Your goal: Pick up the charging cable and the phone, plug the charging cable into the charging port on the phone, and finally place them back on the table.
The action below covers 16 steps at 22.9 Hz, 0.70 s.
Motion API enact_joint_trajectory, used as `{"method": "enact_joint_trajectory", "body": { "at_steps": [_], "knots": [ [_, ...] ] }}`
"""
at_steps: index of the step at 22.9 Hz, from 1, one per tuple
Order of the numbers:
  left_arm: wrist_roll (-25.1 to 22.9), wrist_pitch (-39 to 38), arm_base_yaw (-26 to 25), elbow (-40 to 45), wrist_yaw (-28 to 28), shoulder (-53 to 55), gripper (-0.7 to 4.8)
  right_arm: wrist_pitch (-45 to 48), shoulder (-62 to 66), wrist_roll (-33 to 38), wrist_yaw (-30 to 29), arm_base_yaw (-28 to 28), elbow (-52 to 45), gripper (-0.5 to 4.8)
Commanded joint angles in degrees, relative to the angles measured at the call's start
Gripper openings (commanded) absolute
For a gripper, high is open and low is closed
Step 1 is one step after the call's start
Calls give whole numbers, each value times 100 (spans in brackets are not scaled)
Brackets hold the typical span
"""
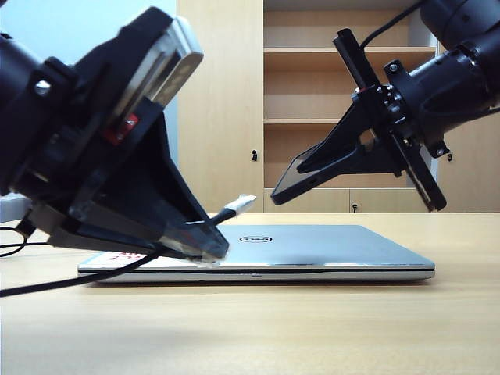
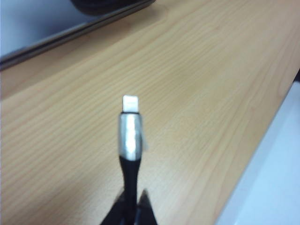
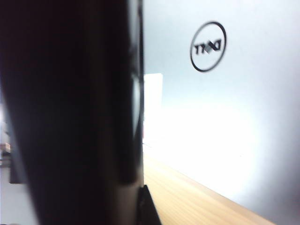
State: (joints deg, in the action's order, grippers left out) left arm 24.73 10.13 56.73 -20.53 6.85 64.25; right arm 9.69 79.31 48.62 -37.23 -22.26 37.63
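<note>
Left gripper (image 1: 209, 244): lower left of frame, clamped on charging cable (image 1: 234, 208), plug angled up-right | Right gripper (image 1: 308, 178): upper right, clamped on phone (image 1: 295, 181), tilted above laptop (image 1: 312, 248) | Table (image 1: 312, 328): laptop lying closed | Plug and phone: apart.

The charging cable (image 1: 234, 209) is a thin black cord with a silver-white plug. The plug is in the air, tilted up, and it points toward the phone (image 1: 301, 181). The phone is thin, flat and black. It hangs tilted above the bench (image 1: 312, 328), with its lower end toward the plug, still apart from it.
</note>
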Motion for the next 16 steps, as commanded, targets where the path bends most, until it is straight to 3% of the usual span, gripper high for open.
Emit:
{"method": "enact_joint_trajectory", "body": {
  "at_steps": [1, 6, 16],
  "knots": [
    [533, 280, 24, -9, 0, 79, -6, 1196, -44, 590, -77, -7, -238, -5],
    [1421, 699, 24, -9, 0, 389, -6, 2138, -44, 841, 243, -92, -625, -5],
    [1532, 999, 26, -11, 0, 527, -6, 2487, 4, 789, 1034, -776, -763, -6]
  ]
}}
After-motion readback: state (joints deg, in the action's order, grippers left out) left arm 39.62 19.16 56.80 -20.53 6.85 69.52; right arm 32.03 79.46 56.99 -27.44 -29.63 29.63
